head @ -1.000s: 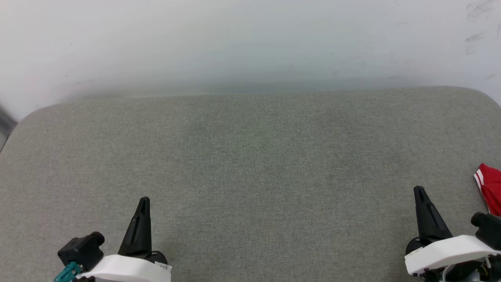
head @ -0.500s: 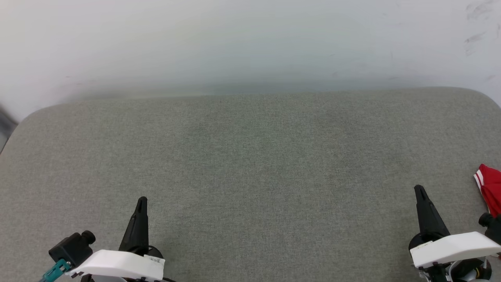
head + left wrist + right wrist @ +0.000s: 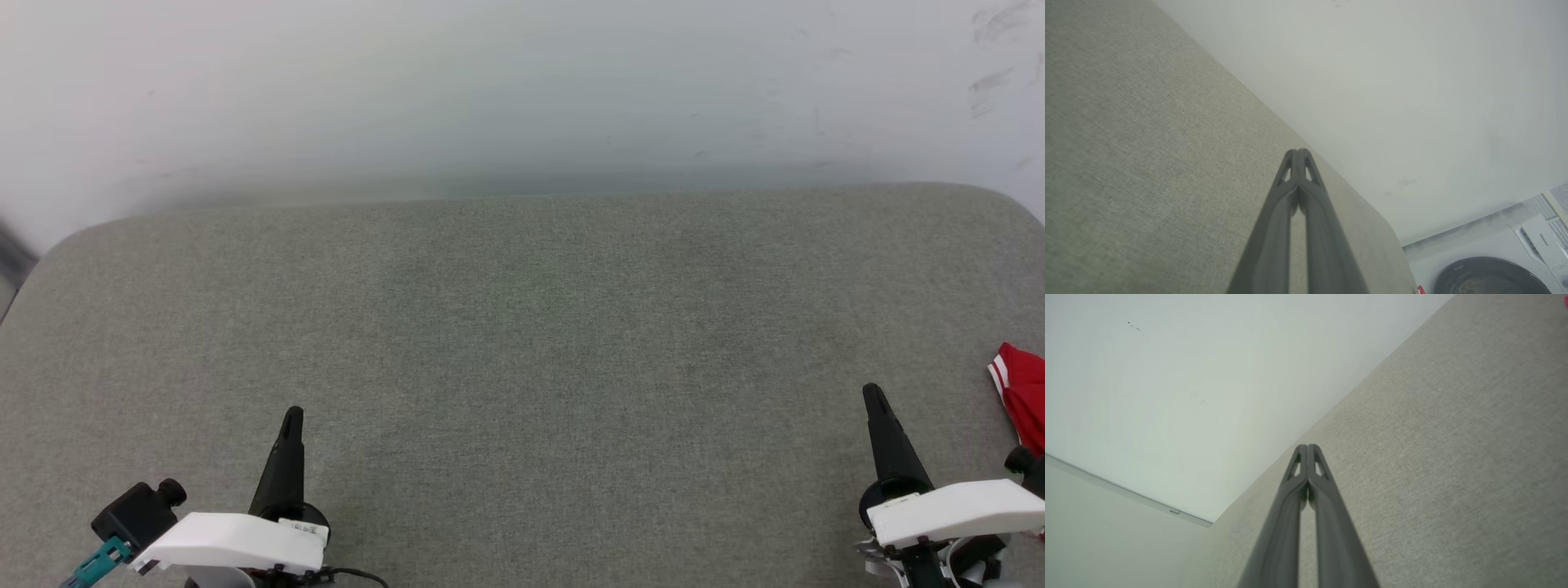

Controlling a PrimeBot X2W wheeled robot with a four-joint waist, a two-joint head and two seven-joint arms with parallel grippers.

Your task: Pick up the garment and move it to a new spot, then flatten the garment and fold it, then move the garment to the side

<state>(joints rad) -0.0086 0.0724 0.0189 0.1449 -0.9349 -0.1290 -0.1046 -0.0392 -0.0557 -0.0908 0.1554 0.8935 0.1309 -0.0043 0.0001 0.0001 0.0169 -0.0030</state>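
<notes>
Pointing over the cushion (image 3: 522, 327), left gripper (image 3: 291, 418) and right gripper (image 3: 874, 397) are closed, empty, with the garment (image 3: 1020, 394) rightmost.

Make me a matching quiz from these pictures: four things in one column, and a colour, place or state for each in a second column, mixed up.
Things:
1. garment
2. left claw
3. washing machine
4. padded surface

Descriptions:
A. grey woven fabric
B. white, with a dark round door
C. red and white, at the right edge of the head view
D. shut on nothing, at the lower left of the head view

Pairs: 1-C, 2-D, 3-B, 4-A.
</notes>
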